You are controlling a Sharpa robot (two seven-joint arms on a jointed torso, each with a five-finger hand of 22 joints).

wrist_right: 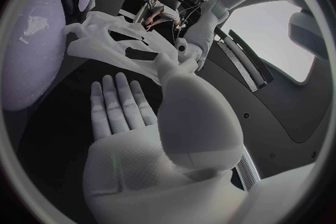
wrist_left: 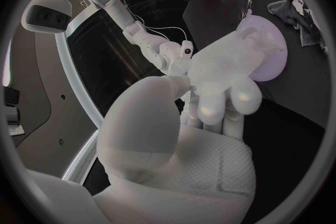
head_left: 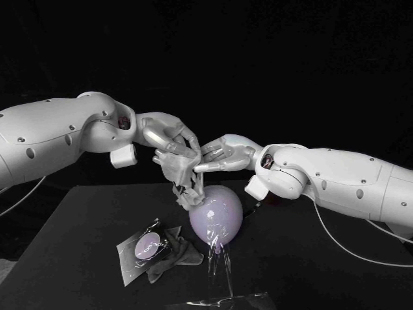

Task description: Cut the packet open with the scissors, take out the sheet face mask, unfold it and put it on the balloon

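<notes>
Lying on the table (head_left: pixel 337 271) nearest the robot, well below and short of both hands, is the packet (head_left: pixel 141 248), with a dark crumpled cloth (head_left: pixel 174 257) touching its side. Farther on, almost straight under the hands, rests the pale balloon (head_left: pixel 216 216), tilted on the table. The sheet mask (head_left: pixel 183 184) hangs from the hands in a loose, half-gathered fold, and its lower end touches the balloon's upper end.

By its look the mask is thin, damp and limp. It will probably cling to itself and to the fingers, and it could tear at the cut-out holes. It is best held by two outer edges and drawn apart gently. The balloon seems light and smooth, so a sideways push would likely roll it away. The mask should come down on it from above.

The left hand (head_left: pixel 174 145) is raised above the balloon, wrist bent and fingers curled downward, clamped on the mask's top edge. The right hand (head_left: pixel 225 154) sits just beside it, nearly touching. In the right wrist view its fingers (wrist_right: pixel 119 102) lie flat and apart while its thumb reaches to the mask's edge. Whether it truly pinches the sheet, I cannot tell.
</notes>
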